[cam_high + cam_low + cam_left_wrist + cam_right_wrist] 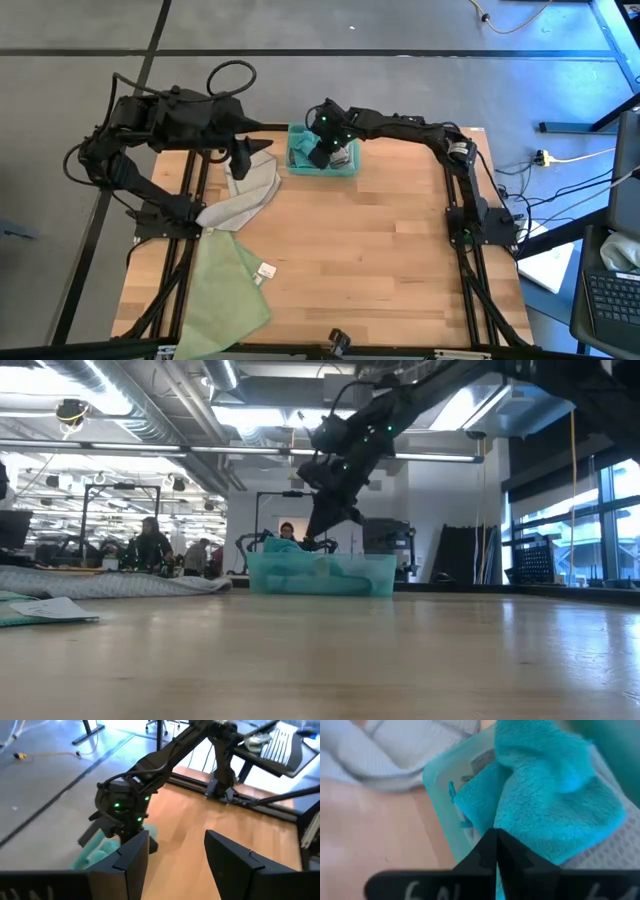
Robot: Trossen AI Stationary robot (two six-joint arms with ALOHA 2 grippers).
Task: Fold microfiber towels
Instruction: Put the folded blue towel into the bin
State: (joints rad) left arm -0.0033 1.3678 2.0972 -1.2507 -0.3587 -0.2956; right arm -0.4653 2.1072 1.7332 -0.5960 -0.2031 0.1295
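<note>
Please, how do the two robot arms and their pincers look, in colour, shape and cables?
Both arms are dark, nearly black, built of jointed tube-like segments. The left arm carries a black cable looping above it. The right arm shows small green lights near its wrist. The left pincer has two flat, dark, blocky fingers. The right pincer has dark fingers narrowing to a point, with pale lettering on its body.

Bin [345,168] at the table's [380,260] far edge, near the middle. Towel [555,805] inside the bin; right gripper [318,157] directly above it, reaching into the bin. Left gripper [241,158] just left of the bin, over a second towel [245,200]. Third towel [225,290] at the table's near-left corner, touching the second.
</note>
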